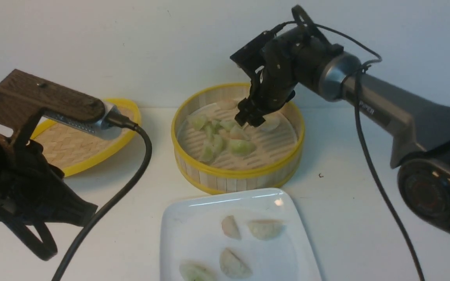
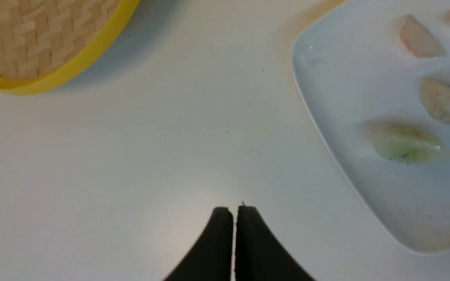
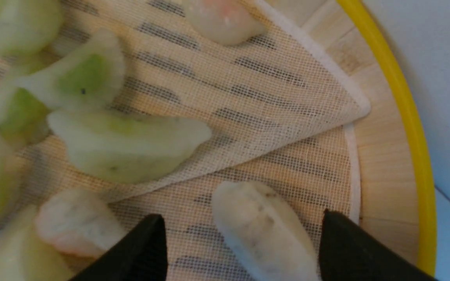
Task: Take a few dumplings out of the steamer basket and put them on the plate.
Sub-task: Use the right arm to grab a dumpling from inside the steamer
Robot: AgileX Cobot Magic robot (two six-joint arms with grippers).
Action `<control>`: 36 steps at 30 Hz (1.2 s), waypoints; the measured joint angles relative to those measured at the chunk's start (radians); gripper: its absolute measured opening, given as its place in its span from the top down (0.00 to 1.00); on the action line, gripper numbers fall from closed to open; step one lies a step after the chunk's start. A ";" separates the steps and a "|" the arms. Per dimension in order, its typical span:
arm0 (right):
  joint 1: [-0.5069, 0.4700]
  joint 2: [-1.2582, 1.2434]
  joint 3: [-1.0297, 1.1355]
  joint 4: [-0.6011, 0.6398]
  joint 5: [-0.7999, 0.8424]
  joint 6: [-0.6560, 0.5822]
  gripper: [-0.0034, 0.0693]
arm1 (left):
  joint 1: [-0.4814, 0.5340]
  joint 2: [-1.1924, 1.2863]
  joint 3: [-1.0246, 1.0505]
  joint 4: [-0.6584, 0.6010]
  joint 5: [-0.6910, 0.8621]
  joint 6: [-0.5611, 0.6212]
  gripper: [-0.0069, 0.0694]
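Note:
The steamer basket (image 1: pixel 237 177) stands mid-table and holds several dumplings (image 1: pixel 240 147), mostly pale green. My right gripper (image 1: pixel 250 117) reaches down into its far side and is open. In the right wrist view its fingers (image 3: pixel 150 242) stand either side of a whitish dumpling (image 3: pixel 264 230) lying on the mesh liner near the basket wall (image 3: pixel 381 164). The plate (image 1: pixel 193 234) sits in front of the basket with several dumplings (image 1: pixel 265 228) on it. My left gripper (image 2: pixel 233 208) is shut and empty, over bare table beside the plate's edge (image 2: pixel 326 128).
The woven yellow-rimmed lid (image 1: pixel 92 144) lies at the back left, partly behind my left arm (image 1: pixel 22 175). The mesh liner (image 3: pixel 287 97) is folded over itself inside the basket. A black cable (image 1: pixel 131 183) hangs from the left wrist across the table.

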 joint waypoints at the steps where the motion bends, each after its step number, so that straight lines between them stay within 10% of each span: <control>1: 0.000 0.009 0.000 -0.017 -0.008 0.006 0.29 | 0.000 0.000 0.000 -0.008 0.007 0.000 0.92; 12: -0.045 0.051 -0.008 0.075 -0.004 0.033 0.35 | 0.000 0.000 0.000 -0.087 0.011 0.007 0.92; 16: -0.079 0.050 -0.015 0.184 0.046 -0.008 0.49 | 0.000 0.000 0.000 -0.100 0.011 0.015 0.92; 22: -0.088 0.041 -0.099 0.221 0.225 -0.027 0.94 | 0.000 -0.001 0.000 -0.101 0.011 0.023 0.92; 36: -0.080 -0.035 -0.192 0.315 0.260 -0.043 0.90 | 0.000 -0.001 0.000 -0.104 -0.019 0.029 0.92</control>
